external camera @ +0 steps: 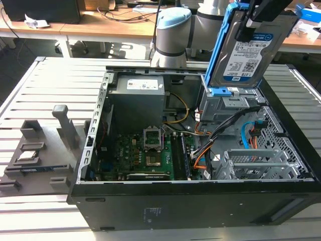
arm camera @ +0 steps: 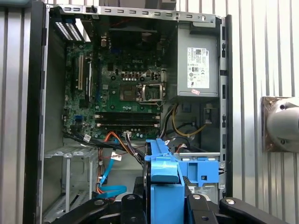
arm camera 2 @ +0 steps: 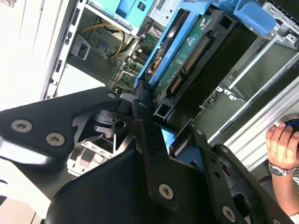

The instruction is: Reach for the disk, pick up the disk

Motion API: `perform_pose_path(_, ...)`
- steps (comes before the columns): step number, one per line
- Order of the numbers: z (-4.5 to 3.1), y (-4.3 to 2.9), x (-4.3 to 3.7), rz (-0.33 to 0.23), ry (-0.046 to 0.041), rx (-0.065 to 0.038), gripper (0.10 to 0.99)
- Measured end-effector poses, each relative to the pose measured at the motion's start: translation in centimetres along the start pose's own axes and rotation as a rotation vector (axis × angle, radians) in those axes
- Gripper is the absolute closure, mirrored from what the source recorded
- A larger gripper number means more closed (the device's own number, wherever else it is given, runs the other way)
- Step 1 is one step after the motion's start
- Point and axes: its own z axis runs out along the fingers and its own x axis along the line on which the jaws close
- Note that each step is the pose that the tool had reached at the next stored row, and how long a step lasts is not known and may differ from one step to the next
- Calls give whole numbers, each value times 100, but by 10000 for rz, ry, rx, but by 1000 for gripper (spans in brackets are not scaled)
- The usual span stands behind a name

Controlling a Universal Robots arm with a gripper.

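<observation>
The disk (external camera: 245, 56) is a silver-grey drive with a white and blue label in a blue bracket. It hangs nearly upright above the back right corner of the open computer case (external camera: 190, 201), clear of the drive bay (external camera: 228, 103) below it. My gripper (external camera: 249, 26) is shut on the disk's upper end. In the second wrist view the disk (arm camera 2: 187, 51) shows edge-on, its green board and connector facing me, with the black fingers (arm camera 2: 140, 105) clamped on both sides. In the first wrist view its blue bracket (arm camera: 163, 179) sits between the fingers.
Inside the case are a motherboard (external camera: 145, 153), a grey power supply (external camera: 138, 103), orange and blue cables (external camera: 246, 135) and a metal cage (external camera: 256, 163). A grey fixture (external camera: 35, 155) with small parts lies at the exterior view's left. A person's hand (arm camera 2: 282, 144) rests beside the case.
</observation>
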Motion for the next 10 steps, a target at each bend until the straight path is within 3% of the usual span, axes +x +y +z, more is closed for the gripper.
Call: perform_pose_path(10,-7,1,92,0,1,0,718)
